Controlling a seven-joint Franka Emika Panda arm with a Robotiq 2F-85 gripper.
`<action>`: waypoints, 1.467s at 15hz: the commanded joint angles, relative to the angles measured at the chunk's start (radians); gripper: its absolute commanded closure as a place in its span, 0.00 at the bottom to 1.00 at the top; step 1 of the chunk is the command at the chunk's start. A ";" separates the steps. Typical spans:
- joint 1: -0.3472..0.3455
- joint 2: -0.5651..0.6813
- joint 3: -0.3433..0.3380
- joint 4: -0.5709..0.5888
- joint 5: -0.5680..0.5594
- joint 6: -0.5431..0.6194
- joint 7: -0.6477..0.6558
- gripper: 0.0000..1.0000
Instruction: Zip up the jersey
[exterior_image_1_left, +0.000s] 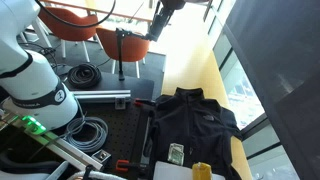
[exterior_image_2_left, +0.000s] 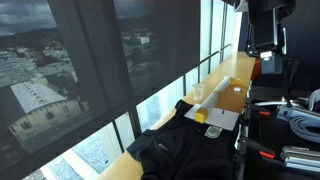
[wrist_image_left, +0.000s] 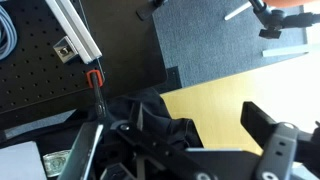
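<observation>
The jersey (exterior_image_1_left: 190, 122) is spread flat and front up, on the yellow tabletop (exterior_image_1_left: 195, 60), beside the black perforated board (wrist_image_left: 40, 95). Its hem is next to the white sheet (exterior_image_2_left: 216, 119) and the collar points the other way. So its long axis, and I'd guess the zip line too, runs along the length of the table. The zip pull is too small for me to spot.

The Robotiq gripper (exterior_image_2_left: 262, 48) hangs well above all that, nowhere near touching. In the wrist view its fingers (wrist_image_left: 272, 140) are spread wide with nothing between them, and the fabric sits pretty much straight below.

My take is that the next move is a plain drop onto the centre line near the hem, then a pull toward the collar.
</observation>
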 joint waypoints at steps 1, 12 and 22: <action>-0.011 -0.001 0.009 0.002 0.003 -0.005 -0.003 0.00; -0.011 -0.001 0.009 0.002 0.003 -0.005 -0.003 0.00; -0.032 0.005 0.002 -0.017 -0.035 0.010 -0.024 0.00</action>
